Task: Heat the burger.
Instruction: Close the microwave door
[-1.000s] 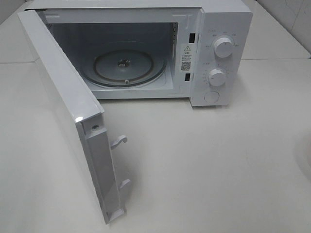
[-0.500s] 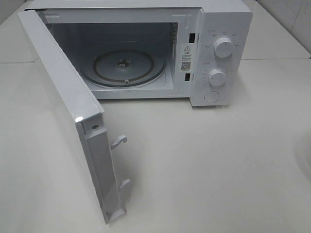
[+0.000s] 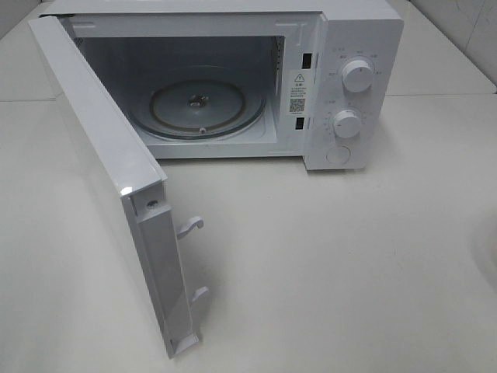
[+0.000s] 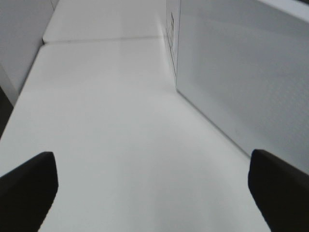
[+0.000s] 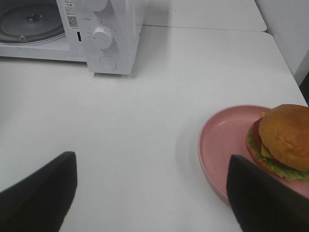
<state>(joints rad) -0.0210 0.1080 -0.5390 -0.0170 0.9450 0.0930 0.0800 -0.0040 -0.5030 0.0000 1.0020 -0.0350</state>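
The burger (image 5: pixel 285 135), with a tan-brown domed bun over lettuce and tomato, sits on a pink plate (image 5: pixel 217 140) on the white table. It shows only in the right wrist view. My right gripper (image 5: pixel 152 203) hovers above the table near the plate, open and holding nothing. The burger lies beyond one fingertip (image 5: pixel 263 193). My left gripper (image 4: pixel 154 193) is open and empty over bare table, beside the white outer face of the microwave door (image 4: pixel 241 72). Neither gripper nor the burger appears in the exterior high view.
The white microwave (image 3: pixel 357 47) stands at the back of the table, its door (image 3: pixel 101 171) swung wide toward the front left. The glass turntable (image 3: pixel 198 105) inside carries nothing. Two knobs (image 3: pixel 356 75) and a round button sit on its right panel.
A faint curved shade at the right edge of the exterior high view has drawn back slightly. The microwave and its door have not moved.
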